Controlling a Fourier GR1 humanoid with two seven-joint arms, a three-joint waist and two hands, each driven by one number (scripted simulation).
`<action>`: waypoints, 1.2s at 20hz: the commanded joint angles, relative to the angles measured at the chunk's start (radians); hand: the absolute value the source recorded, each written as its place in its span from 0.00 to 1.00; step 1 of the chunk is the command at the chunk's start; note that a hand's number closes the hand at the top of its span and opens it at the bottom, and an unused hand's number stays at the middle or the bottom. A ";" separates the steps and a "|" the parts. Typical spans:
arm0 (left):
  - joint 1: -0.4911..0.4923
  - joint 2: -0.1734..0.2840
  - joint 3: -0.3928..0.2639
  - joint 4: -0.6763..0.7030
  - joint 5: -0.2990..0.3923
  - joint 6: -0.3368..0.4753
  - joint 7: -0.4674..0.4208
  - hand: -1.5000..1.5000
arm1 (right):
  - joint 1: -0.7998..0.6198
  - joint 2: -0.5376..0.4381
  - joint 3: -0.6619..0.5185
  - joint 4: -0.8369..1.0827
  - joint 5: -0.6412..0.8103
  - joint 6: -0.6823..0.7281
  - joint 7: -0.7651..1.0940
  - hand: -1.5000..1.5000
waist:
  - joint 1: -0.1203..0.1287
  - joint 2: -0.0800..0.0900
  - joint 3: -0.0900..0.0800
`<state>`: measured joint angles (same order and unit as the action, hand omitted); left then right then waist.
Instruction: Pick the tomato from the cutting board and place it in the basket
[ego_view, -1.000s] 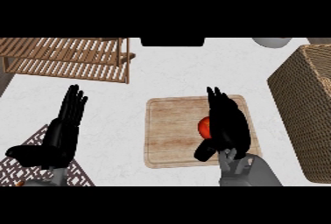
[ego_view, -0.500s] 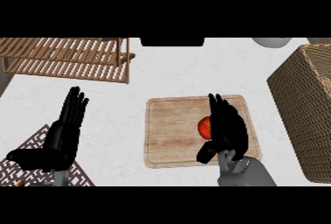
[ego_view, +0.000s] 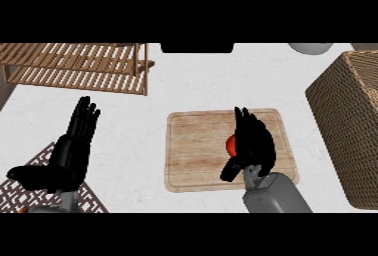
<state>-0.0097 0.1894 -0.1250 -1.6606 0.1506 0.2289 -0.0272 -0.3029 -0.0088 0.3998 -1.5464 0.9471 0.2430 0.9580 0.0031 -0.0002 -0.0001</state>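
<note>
Ideally, the right robot hand (ego_view: 252, 145), fingers straight beside the tomato (ego_view: 231, 145) on the cutting board (ego_view: 193, 150), should curl fully around it before lifting.

There is 1 view only, taken from the robot's head and aimed steeply down at the white bench (ego_view: 184, 90). It faces away from the robot's body: both grey forearms enter from the lower edge, the left hand (ego_view: 70, 147) at the view's left and the right hand (ego_view: 252, 145) at its right, so the picture is not mirrored. The camera sits close enough that the cutting board (ego_view: 196, 150) fills much of the middle. The frame cuts off the wooden rack (ego_view: 74, 67) at the top left and the basket (ego_view: 351, 110) at the right edge. With no second camera, no part of the scene is shared between views.
</note>
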 joint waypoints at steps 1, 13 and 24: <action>-0.013 -0.058 -0.034 0.020 -0.058 0.026 -0.009 0.50 | 0.025 -0.031 -0.059 0.051 0.000 -0.033 -0.087 0.00 | -0.002 0.000 0.000; 0.022 -0.051 0.046 -0.062 -0.049 -0.052 0.059 0.50 | 0.016 0.002 -0.106 0.201 0.033 -0.133 -0.186 0.00 | 0.001 0.000 0.000; 0.024 -0.072 0.062 -0.045 -0.058 -0.078 0.020 0.50 | -0.116 0.008 -0.006 0.302 0.033 -0.036 -0.160 1.00 | 0.007 0.001 0.000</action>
<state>-0.0121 0.1200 -0.0683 -1.6773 0.0851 0.1694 0.0022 -0.3321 -0.0158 0.3727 -1.3630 0.9797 0.2447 0.7906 0.0038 -0.0040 -0.0021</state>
